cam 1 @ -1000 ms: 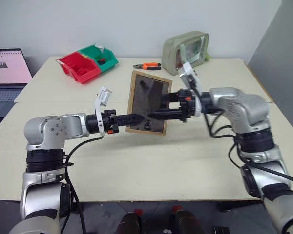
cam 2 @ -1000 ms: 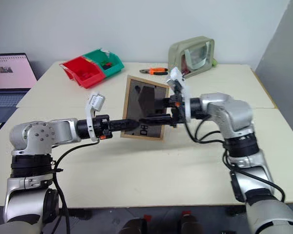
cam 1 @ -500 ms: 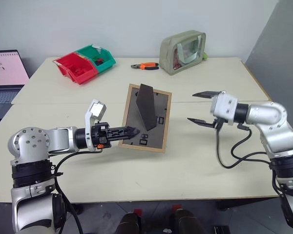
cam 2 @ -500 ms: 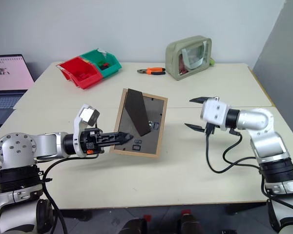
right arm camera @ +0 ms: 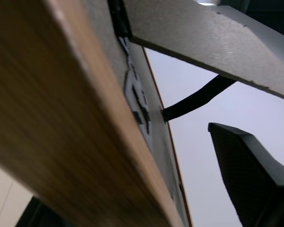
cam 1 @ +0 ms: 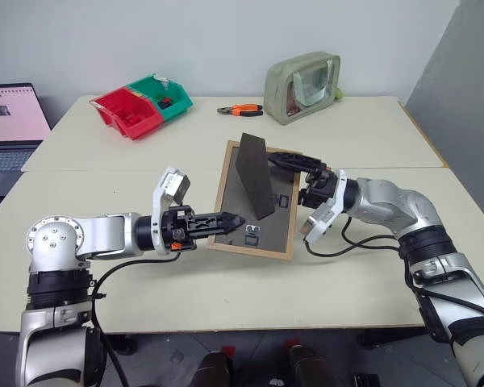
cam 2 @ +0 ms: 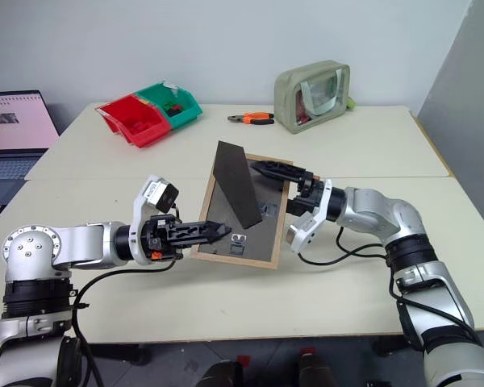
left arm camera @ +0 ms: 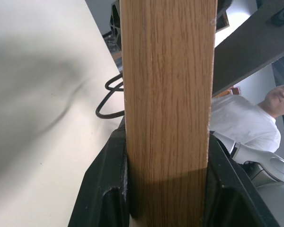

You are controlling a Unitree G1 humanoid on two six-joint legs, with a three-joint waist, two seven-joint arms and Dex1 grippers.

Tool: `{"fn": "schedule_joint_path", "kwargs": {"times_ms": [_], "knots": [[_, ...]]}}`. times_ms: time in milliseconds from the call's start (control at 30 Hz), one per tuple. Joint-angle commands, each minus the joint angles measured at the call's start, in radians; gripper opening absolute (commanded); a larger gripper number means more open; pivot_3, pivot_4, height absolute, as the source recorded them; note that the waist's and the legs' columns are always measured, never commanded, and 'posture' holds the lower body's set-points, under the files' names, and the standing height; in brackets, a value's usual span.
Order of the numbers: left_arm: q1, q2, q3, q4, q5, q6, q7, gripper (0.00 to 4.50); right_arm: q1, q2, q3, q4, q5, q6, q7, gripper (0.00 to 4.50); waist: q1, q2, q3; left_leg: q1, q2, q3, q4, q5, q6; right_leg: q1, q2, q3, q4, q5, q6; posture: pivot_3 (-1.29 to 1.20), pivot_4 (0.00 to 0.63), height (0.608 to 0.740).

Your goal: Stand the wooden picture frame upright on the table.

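The wooden picture frame point(cam 1: 262, 211) is tilted over the table point(cam 1: 226, 306) with its dark back panel facing me and its stand flap point(cam 1: 252, 176) swung out. My left gripper point(cam 1: 228, 219) is shut on the frame's lower left edge; in the left wrist view the wood border point(left arm camera: 168, 109) sits clamped between both black fingers point(left arm camera: 106, 189). My right gripper point(cam 1: 297, 181) is open at the frame's right edge. One of its fingers point(right arm camera: 248, 165) lies over the back panel with a gap to it, and the other is hidden behind the frame.
Red and green bins point(cam 1: 141, 101) stand at the back left, with orange pliers point(cam 1: 242, 110) and a grey-green pouch point(cam 1: 304, 76) at the back. A laptop point(cam 1: 12, 113) sits beyond the left edge. A person point(left arm camera: 246, 127) shows in the left wrist view.
My right gripper drew off to the right, then came back to the frame's right edge with its jaws narrower. My left gripper rolled the frame and pulled it nearer. The flap swung farther out.
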Motion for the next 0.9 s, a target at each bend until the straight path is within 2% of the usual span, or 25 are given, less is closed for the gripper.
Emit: {"fn": "schedule_joint_path", "kwargs": {"times_ms": [33, 67, 133, 233, 400, 467, 567, 633, 700, 800, 900], "knots": [[0.026, 0.051, -0.023, -0.057, -0.117, -0.090, 0.053, 1.28, -0.052, -0.035, -0.008, -0.007, -0.020, -0.011, -0.091, 2.76, 0.001, 0.000, 0.000, 0.000, 0.000, 0.000, 0.000, 0.000, 0.000, 0.000, 0.000, 0.000, 0.000, 0.000, 0.000, 0.00, 0.150, 0.740], [0.034, 0.058, -0.030, -0.064, -0.126, -0.105, 0.057, 1.28, -0.055, -0.041, -0.002, -0.003, -0.022, -0.014, -0.103, 2.40, 0.000, 0.000, 0.000, 0.000, 0.000, 0.000, 0.000, 0.000, 0.000, 0.000, 0.000, 0.000, 0.000, 0.000, 0.000, 0.00, 0.150, 0.740], [0.044, 0.064, -0.037, -0.073, -0.130, -0.125, 0.055, 1.98, -0.062, -0.054, 0.010, 0.007, -0.028, -0.019, -0.122, 2.01, -0.001, 0.000, 0.000, 0.000, -0.001, 0.000, 0.000, 0.000, 0.000, 0.000, 0.000, 0.000, 0.000, 0.000, 0.000, 0.00, 0.150, 0.740], [0.059, 0.080, -0.041, -0.083, -0.130, -0.150, 0.048, 2.53, -0.076, -0.070, 0.034, 0.049, -0.015, -0.026, -0.127, 1.41, -0.002, 0.000, 0.000, 0.001, -0.001, 0.000, 0.000, 0.000, 0.000, 0.000, 0.002, 0.000, 0.000, 0.000, 0.000, 0.00, 0.150, 0.740], [0.112, 0.150, 0.044, -0.113, -0.130, -0.191, 0.035, 3.45, -0.124, -0.066, 0.077, 0.188, 0.055, -0.042, -0.087, 1.35, -0.010, 0.000, 0.000, 0.001, -0.001, 0.001, 0.000, 0.000, 0.001, 0.000, 0.002, 0.001, 0.001, 0.000, 0.000, 0.00, 0.150, 0.740], [0.154, 0.215, 0.135, -0.117, -0.130, -0.225, 0.051, 3.81, -0.153, -0.017, 0.095, 0.317, 0.228, -0.030, 0.050, 1.35, -0.012, 0.000, 0.000, 0.001, -0.001, 0.001, 0.000, 0.000, 0.001, 0.000, 0.002, 0.000, 0.001, 0.000, -0.001, 0.00, 0.150, 0.740], [0.275, 0.321, 0.327, -0.164, -0.099, -0.260, 0.060, 4.45, -0.160, 0.111, 0.053, 0.426, 0.614, 0.164, 0.478, 1.35, -0.033, -0.004, 0.001, 0.003, 0.001, 0.001, -0.001, -0.002, 0.004, 0.001, 0.003, 0.000, 0.001, 0.000, -0.004, 0.00, 0.150, 0.740], [0.370, 0.347, 0.423, -0.277, 0.004, -0.259, 0.027, 4.50, -0.159, 0.187, 0.003, 0.442, 0.794, 0.367, 0.756, 1.34, -0.045, -0.004, 0.002, 0.006, 0.004, 0.001, -0.002, -0.002, 0.005, 0.002, 0.003, 0.001, 0.001, 0.000, -0.005, 0.00, 0.150, 0.740], [0.469, 0.337, 0.462, -0.479, 0.221, -0.327, 0.019, 4.50, -0.172, 0.270, -0.062, 0.458, 0.934, 0.622, 0.955, 1.34, -0.037, -0.004, 0.001, 0.006, 0.007, 0.000, -0.003, -0.002, 0.004, 0.003, 0.002, 0.000, 0.001, 0.000, -0.005, 0.00, 0.150, 0.740], [0.587, 0.264, 0.401, -0.722, 0.554, -0.513, 0.001, 4.50, -0.209, 0.368, -0.156, 0.508, 1.053, 0.944, 1.043, 1.34, -0.027, -0.004, 0.002, 0.006, 0.006, 0.000, -0.003, -0.002, 0.004, 0.004, 0.002, 0.000, 0.000, 0.000, -0.005, 0.00, 0.150, 0.740], [0.645, 0.164, 0.283, -0.807, 0.782, -0.654, 0.013, 4.50, -0.214, 0.431, -0.200, 0.577, 1.074, 1.089, 1.021, 1.34, -0.007, -0.004, 0.002, 0.006, 0.004, 0.000, -0.003, -0.002, 0.003, 0.004, 0.002, -0.001, 0.001, 0.000, -0.006, 0.00, 0.150, 0.740]]}}
